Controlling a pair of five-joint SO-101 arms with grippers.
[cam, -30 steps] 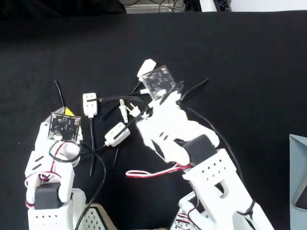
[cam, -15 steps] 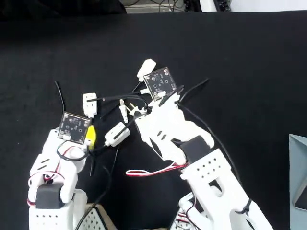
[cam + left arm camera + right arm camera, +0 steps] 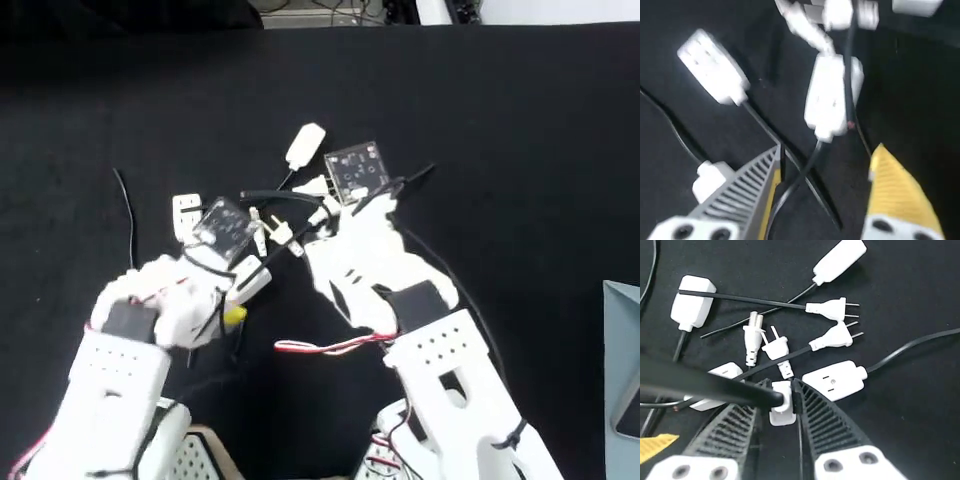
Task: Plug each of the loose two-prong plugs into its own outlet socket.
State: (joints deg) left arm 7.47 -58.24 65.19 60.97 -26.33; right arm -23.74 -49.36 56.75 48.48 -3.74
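Clamped narrow in the right gripper (image 3: 781, 386): a small white plastic plug body (image 3: 781, 412), black ridged fingers pressed on both its flanks, just beside the white oblong two-slot outlet socket (image 3: 835, 380). Near that socket, on its far side, a white two-prong plug on a black cord (image 3: 837, 336); past it, a second white two-prong plug (image 3: 830, 308), prongs bare.

Spread wide and well apart from the two-slot socket: the left gripper (image 3: 827, 150), grey ridged finger and yellow finger straddling black cords, holding nothing, with another white oblong socket (image 3: 830, 100) just ahead.

Probably light, hard and smooth, so apt to slip or twist between pads. Best gripped across the flat flanks of the body, behind the prongs (never on the thin metal prongs, likely easy to bend). Expect tugging from the springy, crossed cords. Brace the light socket too, likely to skid when pushed.
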